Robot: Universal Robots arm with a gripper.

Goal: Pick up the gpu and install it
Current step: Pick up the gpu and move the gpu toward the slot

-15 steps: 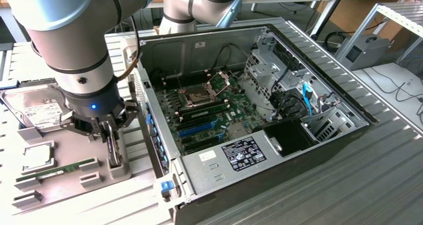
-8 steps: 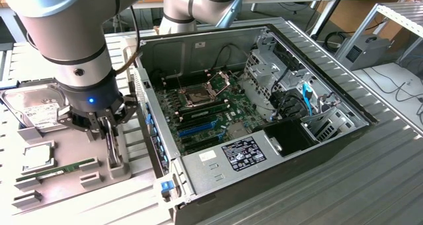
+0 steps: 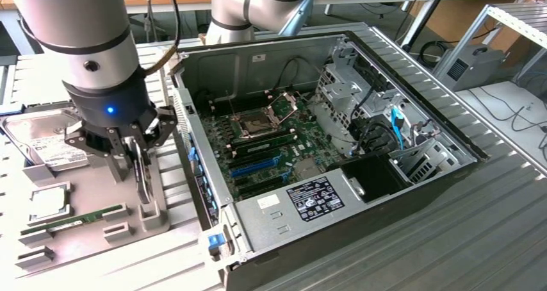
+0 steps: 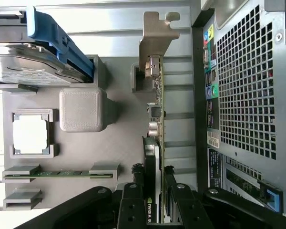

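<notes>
The open computer case (image 3: 256,220) is laid flat at the centre of the exterior view, its board exposed for fitting. At lower left the gpu (image 3: 147,185) is held on edge above the grey tray (image 3: 86,198). It is clamped between the fingers (image 4: 133,200) of the gripper (image 3: 137,151): green board, black cooler, silver bracket.

A ribbed grey metal table (image 3: 444,240) carries an open silver and black computer case (image 3: 256,217) and, just beside it on the exterior view's left, a flat grey plastic parts tray (image 3: 86,195). The tray's pockets hold a silver hard drive with a white label (image 3: 43,140), a square silver processor chip (image 3: 48,203) and a narrow green memory stick (image 3: 73,220). The gpu (image 4: 152,152), a thin green card with a black cooler and silver end bracket, is held on edge above the tray.
</notes>
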